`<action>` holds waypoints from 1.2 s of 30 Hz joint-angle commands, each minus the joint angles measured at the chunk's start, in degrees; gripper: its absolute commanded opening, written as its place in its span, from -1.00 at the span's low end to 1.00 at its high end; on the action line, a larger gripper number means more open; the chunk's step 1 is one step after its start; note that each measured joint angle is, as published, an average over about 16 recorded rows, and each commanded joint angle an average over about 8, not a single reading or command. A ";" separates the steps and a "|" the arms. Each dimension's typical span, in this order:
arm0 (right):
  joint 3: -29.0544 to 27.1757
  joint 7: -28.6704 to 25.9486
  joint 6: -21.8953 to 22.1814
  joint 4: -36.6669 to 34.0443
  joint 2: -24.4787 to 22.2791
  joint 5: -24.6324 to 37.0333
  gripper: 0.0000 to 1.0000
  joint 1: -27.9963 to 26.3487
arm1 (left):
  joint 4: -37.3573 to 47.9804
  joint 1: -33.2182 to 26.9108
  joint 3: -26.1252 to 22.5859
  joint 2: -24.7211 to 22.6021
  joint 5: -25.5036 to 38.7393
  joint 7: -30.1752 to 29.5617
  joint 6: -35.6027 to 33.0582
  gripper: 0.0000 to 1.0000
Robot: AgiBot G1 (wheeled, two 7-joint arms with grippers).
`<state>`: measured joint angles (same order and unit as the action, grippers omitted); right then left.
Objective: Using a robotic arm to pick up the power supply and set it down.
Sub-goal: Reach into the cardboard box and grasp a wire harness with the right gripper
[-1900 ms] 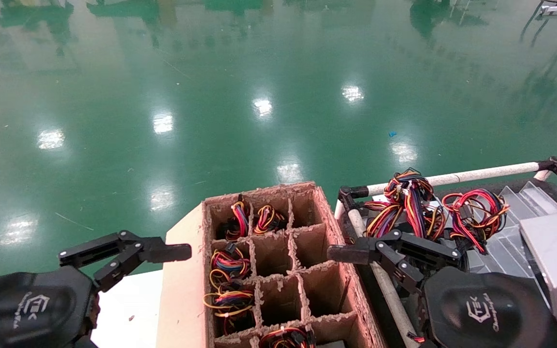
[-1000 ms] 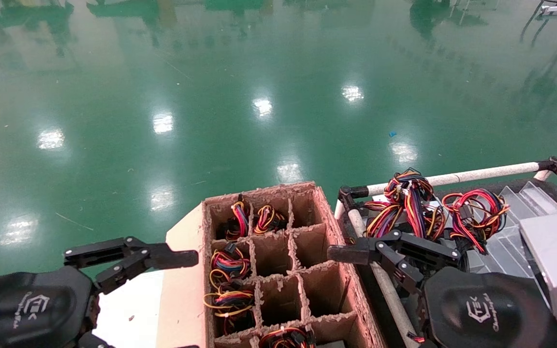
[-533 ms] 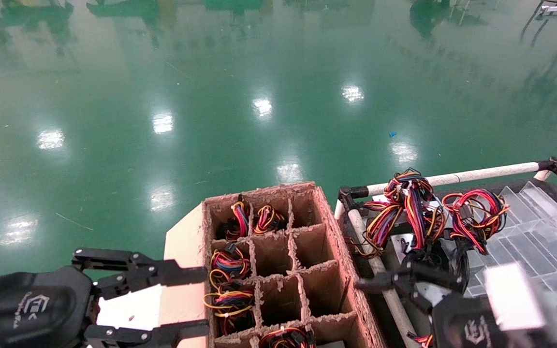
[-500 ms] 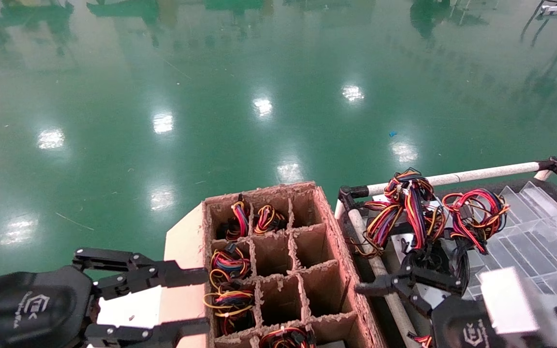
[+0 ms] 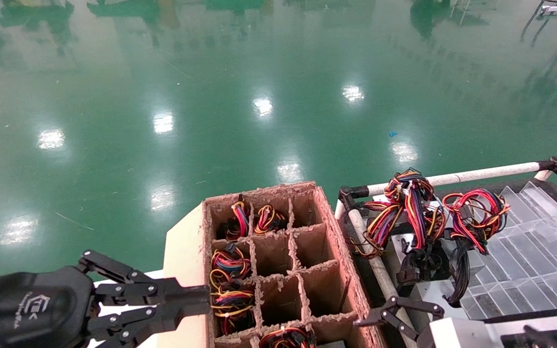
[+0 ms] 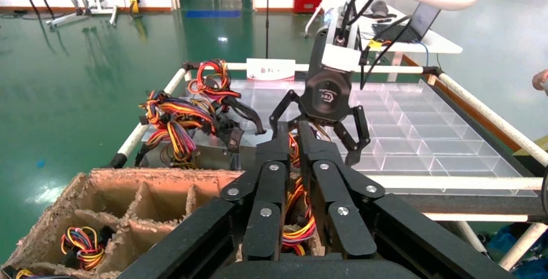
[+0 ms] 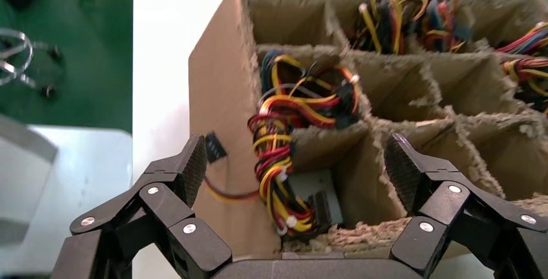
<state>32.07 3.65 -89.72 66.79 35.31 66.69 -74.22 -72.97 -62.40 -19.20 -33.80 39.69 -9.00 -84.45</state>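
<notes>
Below, a divided cardboard box (image 5: 278,270) sits left of a railed tray (image 5: 525,261).
Largest to smallest: the power supply (image 7: 310,198) lies in a near compartment under its wire bundle; right gripper (image 7: 294,169) spread wide above it; left gripper (image 5: 201,302) clenched at the box's left wall.

left arm (image 5: 27,309): glossy black housing, white logo | pincer (image 7: 297,169): black linkage fingers, silver screws, ribbed pads
</notes>
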 commanded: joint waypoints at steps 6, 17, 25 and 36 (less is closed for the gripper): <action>2.26 -0.61 0.93 1.68 0.29 2.57 -1.00 -1.64 | 0.00 0.00 -0.01 0.00 -0.01 0.00 0.00 0.08; 3.13 -2.24 2.93 4.60 0.15 3.99 -1.00 -0.86 | 0.00 -0.01 -0.02 0.01 -0.01 0.01 0.01 1.00; 3.48 -3.72 3.32 6.12 -0.31 4.62 -1.00 -0.62 | 0.00 -0.01 -0.03 0.01 -0.02 0.02 0.01 1.00; 3.86 -5.46 3.28 7.52 -0.84 5.01 -1.00 -0.70 | 0.00 -0.01 -0.05 0.02 -0.03 0.02 0.02 1.00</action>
<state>35.86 -1.76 -86.50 74.19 34.42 71.51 -74.93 -72.97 -62.41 -19.25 -33.79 39.66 -8.98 -84.43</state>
